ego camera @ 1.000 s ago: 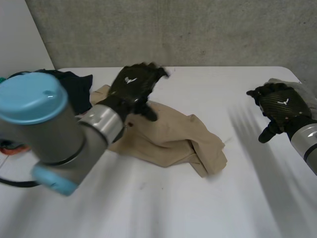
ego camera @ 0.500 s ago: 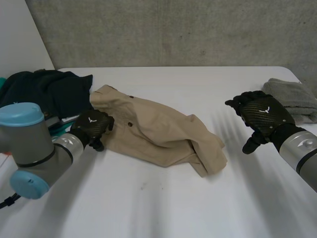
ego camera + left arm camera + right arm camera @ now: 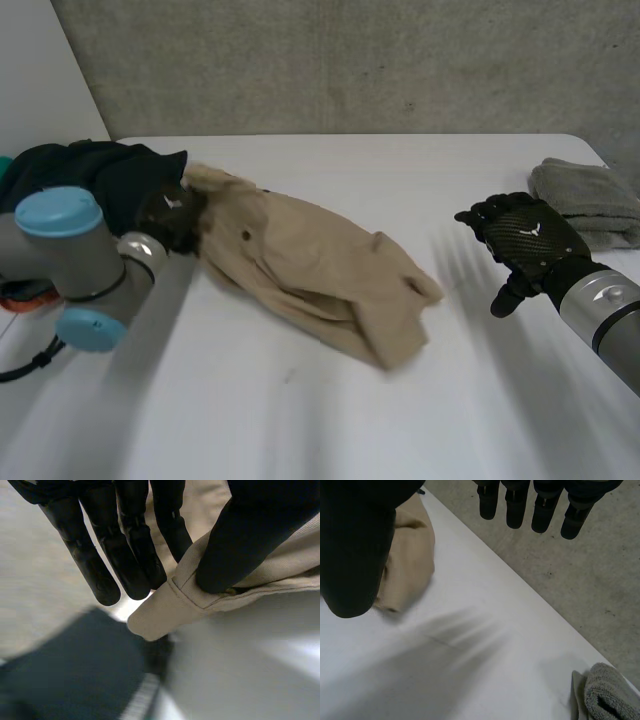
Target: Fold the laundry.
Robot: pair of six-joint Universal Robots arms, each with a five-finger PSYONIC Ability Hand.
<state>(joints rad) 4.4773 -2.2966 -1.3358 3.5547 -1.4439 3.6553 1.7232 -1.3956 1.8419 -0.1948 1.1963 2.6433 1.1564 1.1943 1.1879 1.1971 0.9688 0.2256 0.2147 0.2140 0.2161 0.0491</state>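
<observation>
A tan garment [image 3: 310, 250] lies stretched across the middle of the white table [image 3: 300, 410]. My left hand [image 3: 168, 215] is at its left end, beside a dark pile of clothes. In the left wrist view the thumb presses a hemmed corner of the tan garment [image 3: 210, 597] against the straight fingers [image 3: 125, 545], so that hand is shut on the cloth. My right hand [image 3: 525, 238] hovers over bare table to the right of the garment, apart from it. Its fingers [image 3: 540, 505] are straight and hold nothing, with the tan garment [image 3: 410, 555] beyond the thumb.
A pile of dark navy clothes [image 3: 90, 175] sits at the table's left end, just past my left hand, and shows under its fingertips [image 3: 65, 670]. A folded grey towel [image 3: 590, 200] lies at the far right edge, near my right hand [image 3: 610, 692].
My left hand closed on the garment's left corner and moved left toward the dark pile, dragging the garment left. My right hand barely moved.
</observation>
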